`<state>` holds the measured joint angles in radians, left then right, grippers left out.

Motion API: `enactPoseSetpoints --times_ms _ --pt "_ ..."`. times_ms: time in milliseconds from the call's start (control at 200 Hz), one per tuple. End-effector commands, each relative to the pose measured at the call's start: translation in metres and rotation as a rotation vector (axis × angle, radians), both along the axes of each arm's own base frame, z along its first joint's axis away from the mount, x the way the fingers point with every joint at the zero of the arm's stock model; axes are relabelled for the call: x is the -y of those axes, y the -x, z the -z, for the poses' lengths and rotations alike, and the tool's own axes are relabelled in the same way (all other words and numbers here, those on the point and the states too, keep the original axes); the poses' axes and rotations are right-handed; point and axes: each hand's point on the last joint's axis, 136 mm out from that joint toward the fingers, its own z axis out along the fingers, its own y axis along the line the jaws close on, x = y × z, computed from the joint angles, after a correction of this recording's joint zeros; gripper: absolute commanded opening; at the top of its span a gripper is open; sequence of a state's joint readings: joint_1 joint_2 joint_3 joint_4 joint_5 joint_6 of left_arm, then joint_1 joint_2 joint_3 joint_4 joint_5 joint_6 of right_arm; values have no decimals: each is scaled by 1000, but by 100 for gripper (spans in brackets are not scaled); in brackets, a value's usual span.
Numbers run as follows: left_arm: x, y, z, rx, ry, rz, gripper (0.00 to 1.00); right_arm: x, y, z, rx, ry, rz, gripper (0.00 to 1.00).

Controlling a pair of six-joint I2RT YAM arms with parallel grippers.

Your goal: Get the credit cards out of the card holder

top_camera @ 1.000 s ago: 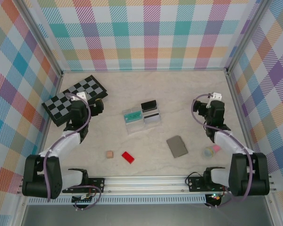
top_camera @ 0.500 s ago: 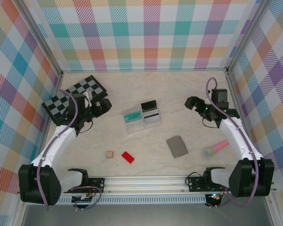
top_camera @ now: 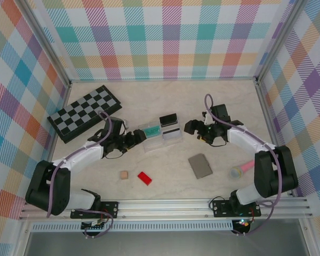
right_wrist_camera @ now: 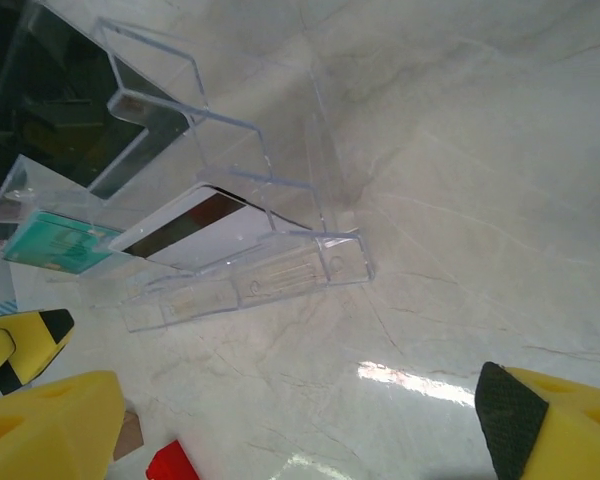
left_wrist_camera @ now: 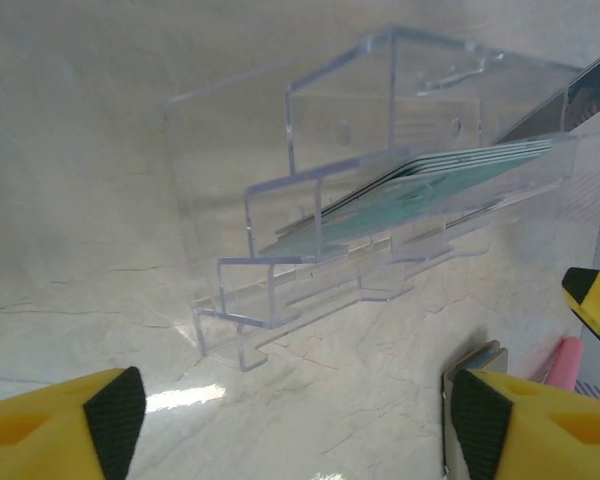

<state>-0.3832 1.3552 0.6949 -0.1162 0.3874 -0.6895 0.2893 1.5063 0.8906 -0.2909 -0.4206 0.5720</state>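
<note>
Item: card holder (top_camera: 153, 145), a clear tiered stand on the counter (top_camera: 213, 101), set between my left claw (top_camera: 140, 136) and right claw (top_camera: 188, 127), just ahead of each. Both claws stand wide, gripping nothing. I see the credit cards (left_wrist_camera: 410, 195) slotted in its tiers: teal, black, silver-striped.

Pale marbled stone-look worktop (top_camera: 224, 101) spreads beneath the left pincer (top_camera: 141, 136); pastel plaid walls (top_camera: 165, 37), possibly fabric, rise beyond it.

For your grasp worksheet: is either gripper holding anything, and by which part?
Nothing is held: the left gripper and right gripper stand open either side of the card holder.
</note>
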Motion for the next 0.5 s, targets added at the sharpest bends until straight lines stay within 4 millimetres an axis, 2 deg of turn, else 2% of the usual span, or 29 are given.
enactPoseSetpoints --times_ms 0,130,285,495 --pt "15 -11 0 38 33 -6 76 -19 -17 -6 28 -68 -25 88" --pt "24 -17 8 28 35 3 69 -29 -24 6 8 -69 -46 86" --pt "32 -28 7 44 51 5 65 -39 -31 20 -15 -95 -69 84" --pt "47 -47 -1 65 106 8 64 -57 -42 21 -17 -147 -107 79"
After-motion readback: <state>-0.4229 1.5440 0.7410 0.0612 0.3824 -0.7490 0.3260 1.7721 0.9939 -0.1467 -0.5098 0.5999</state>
